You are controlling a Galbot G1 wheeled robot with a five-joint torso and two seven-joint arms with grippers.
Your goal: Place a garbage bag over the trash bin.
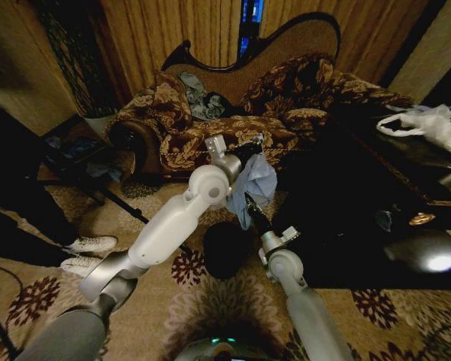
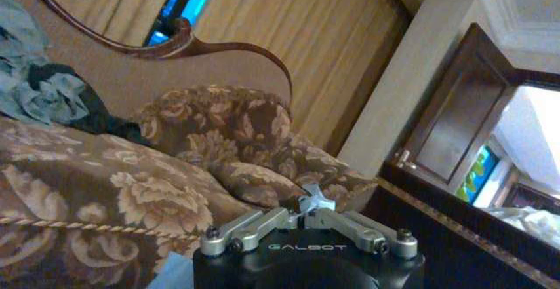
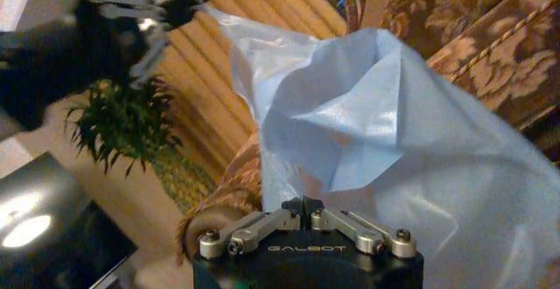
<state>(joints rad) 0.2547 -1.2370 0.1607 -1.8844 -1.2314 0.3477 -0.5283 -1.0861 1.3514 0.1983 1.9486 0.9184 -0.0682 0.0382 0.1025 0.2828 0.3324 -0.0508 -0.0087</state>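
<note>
Both end effectors, left (image 1: 258,140) and right (image 1: 248,198), pinch the garbage bag (image 1: 257,184); I'd spread its mouth before lowering over the trash bin (image 1: 225,248) on the carpet.

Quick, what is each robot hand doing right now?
Left hand: shut, pinching the top of the garbage bag.
Right hand: shut on the garbage bag's lower edge.

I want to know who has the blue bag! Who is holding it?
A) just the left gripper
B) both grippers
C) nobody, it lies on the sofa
B: the left gripper pinches the garbage bag at its top, the right gripper lower down.
</note>
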